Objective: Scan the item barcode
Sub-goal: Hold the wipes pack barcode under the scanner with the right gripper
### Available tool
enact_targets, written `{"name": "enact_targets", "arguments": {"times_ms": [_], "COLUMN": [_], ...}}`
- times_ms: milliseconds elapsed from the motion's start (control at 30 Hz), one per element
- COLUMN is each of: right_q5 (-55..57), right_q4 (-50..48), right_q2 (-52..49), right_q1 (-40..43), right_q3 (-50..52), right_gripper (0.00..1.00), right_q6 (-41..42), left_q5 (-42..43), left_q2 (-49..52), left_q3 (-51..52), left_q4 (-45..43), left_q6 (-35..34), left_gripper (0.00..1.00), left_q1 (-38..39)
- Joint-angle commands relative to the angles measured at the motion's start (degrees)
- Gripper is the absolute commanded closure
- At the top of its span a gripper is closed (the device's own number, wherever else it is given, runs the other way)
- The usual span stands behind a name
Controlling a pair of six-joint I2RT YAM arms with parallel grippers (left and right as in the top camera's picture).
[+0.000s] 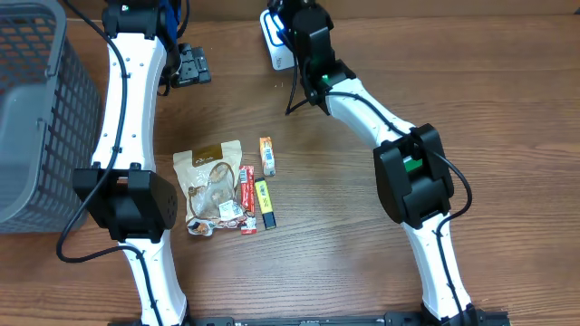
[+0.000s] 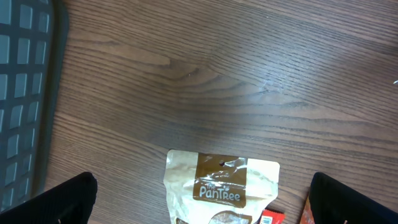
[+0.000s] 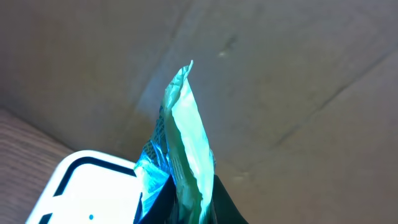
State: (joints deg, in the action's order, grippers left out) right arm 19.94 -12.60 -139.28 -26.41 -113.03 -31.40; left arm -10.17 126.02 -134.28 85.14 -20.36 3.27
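Top centre, outstretched right gripper (image 3: 181, 202) pinches a crinkly teal packet (image 3: 183, 137) by the white plastic scanner (image 3: 81, 186). Upper left, left gripper (image 1: 190, 65) is spread wide near the grey plastic mesh basket (image 1: 36, 109).

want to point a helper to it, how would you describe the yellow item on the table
Start from the grey basket at the table's left and look right to the cluster around the brown Pantree pouch. The yellow item lies on that cluster's right side, beside a red packet: the only yellow piece, black at one end.
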Motion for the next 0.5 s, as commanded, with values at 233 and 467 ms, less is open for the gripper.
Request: {"name": "enact_targets", "arguments": {"times_ms": [233,467], "right_q5": [1.0,1.0], "right_q4": [0.2,3.6], "right_q2": [-1.7,-1.7], "right_q1": [-1.3,-2.3], "right_q3": [-1.0,-1.0], "right_gripper": [0.96,0.96], "right_q6": [-0.2,-0.2], "left_q5": [-0.7,-0.7], "left_q2": [-0.5,-0.5], "left_q3": [-0.1,-0.1], "left_q4": [-0.1,-0.1], "left_q6": [1.3,1.3], "left_gripper": [0.0,0.0], "left_q1": [-0.1,-0.1]}}
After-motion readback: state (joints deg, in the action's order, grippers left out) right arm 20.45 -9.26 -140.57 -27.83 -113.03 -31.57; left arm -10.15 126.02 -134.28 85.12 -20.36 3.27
